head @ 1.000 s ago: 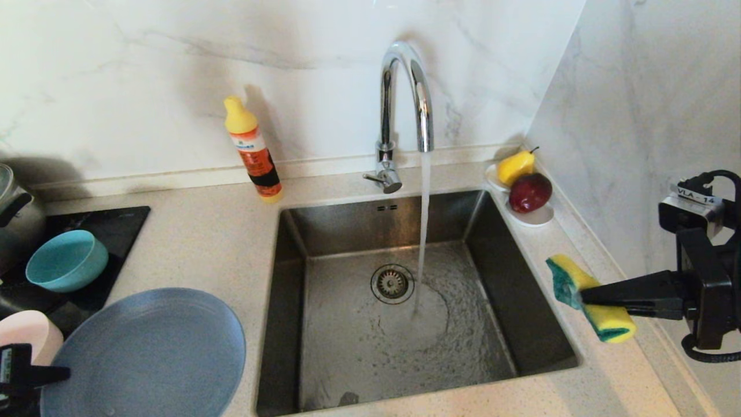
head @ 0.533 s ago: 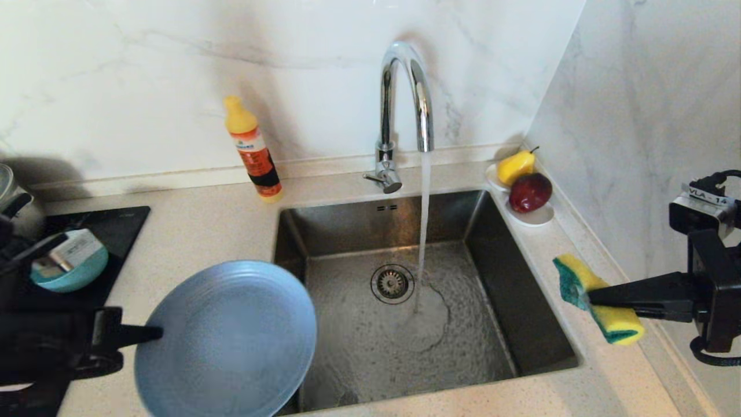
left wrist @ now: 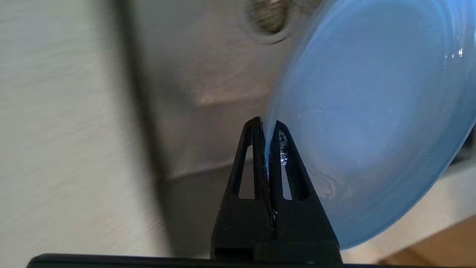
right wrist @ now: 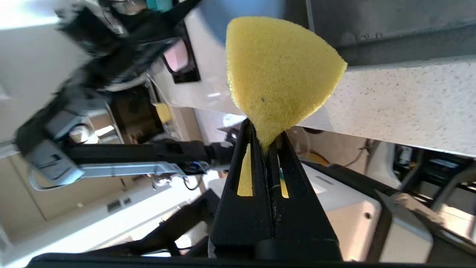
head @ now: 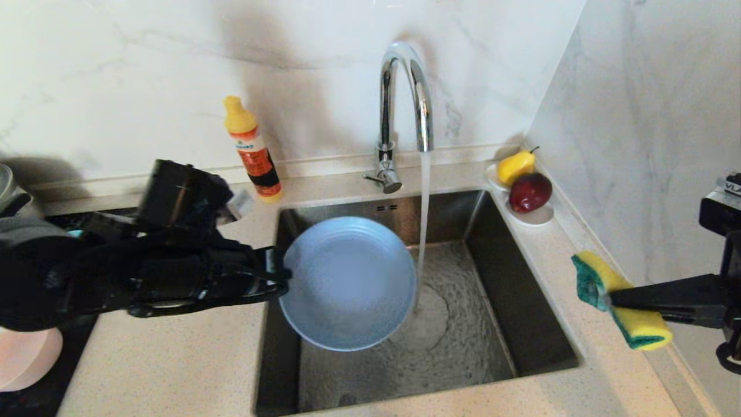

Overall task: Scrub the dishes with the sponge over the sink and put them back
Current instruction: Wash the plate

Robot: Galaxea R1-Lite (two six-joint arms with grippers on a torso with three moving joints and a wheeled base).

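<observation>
My left gripper (head: 281,278) is shut on the rim of the slate-blue plate (head: 347,282), holding it tilted over the steel sink (head: 463,347), just left of the running water. In the left wrist view the plate (left wrist: 372,111) fills the right side and the left gripper (left wrist: 267,128) pinches its edge. My right gripper (head: 609,300) is shut on the yellow and green sponge (head: 622,301), held over the counter right of the sink. The sponge (right wrist: 279,70) bulges past the right gripper (right wrist: 264,136). The pale pink bowl (head: 26,356) lies at the far left; the teal bowl is hidden behind my left arm.
Water runs from the curved chrome tap (head: 405,98) into the sink beside the drain. An orange detergent bottle (head: 252,147) stands on the counter behind. A white saucer (head: 538,215) with a pear (head: 515,166) and a red fruit (head: 529,192) sits at the back right, near the side wall.
My left arm has lowered the blue plate a little and swung it right, over the sink. The right gripper with the sponge has drifted slightly up.
</observation>
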